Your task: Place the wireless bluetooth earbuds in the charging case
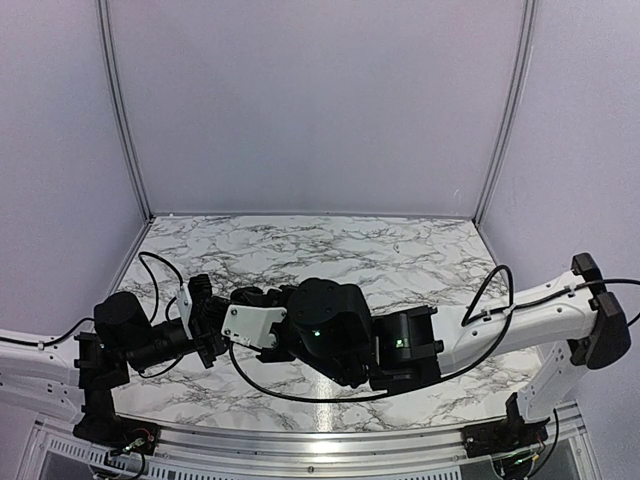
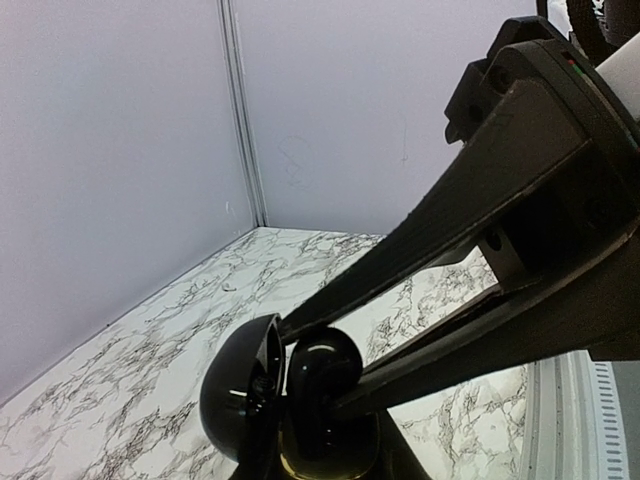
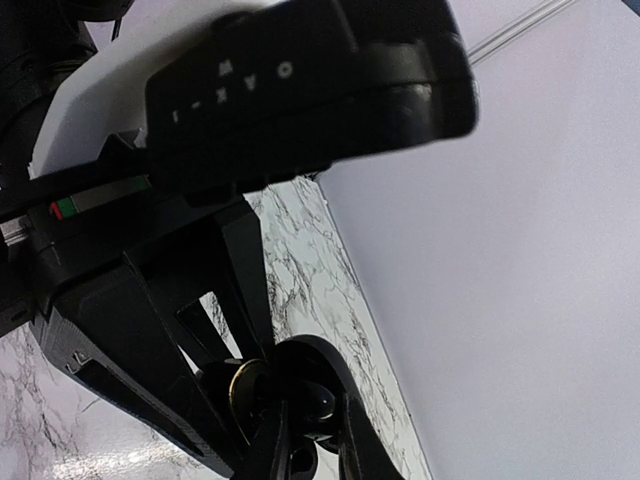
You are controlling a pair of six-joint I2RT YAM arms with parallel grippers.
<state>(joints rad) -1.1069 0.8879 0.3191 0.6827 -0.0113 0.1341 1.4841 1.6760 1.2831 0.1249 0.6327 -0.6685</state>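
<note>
Neither earbud shows as seated: left gripper (image 2: 312, 365) clamps the open dark charging case (image 2: 240, 400), right gripper (image 3: 310, 445), pinched narrow, just beside it.

"OAK-1 W" on camera housing (image 3: 300, 90)

Soft, even light; the marble table (image 1: 400, 250) is bright, while near black parts in wrist views blur into silhouettes.

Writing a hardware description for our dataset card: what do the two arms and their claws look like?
White links joined by bulky black joints with small green lights, looping black cables. Long black tapering claw fingers; a wrist camera housing bears white lettering.
</note>
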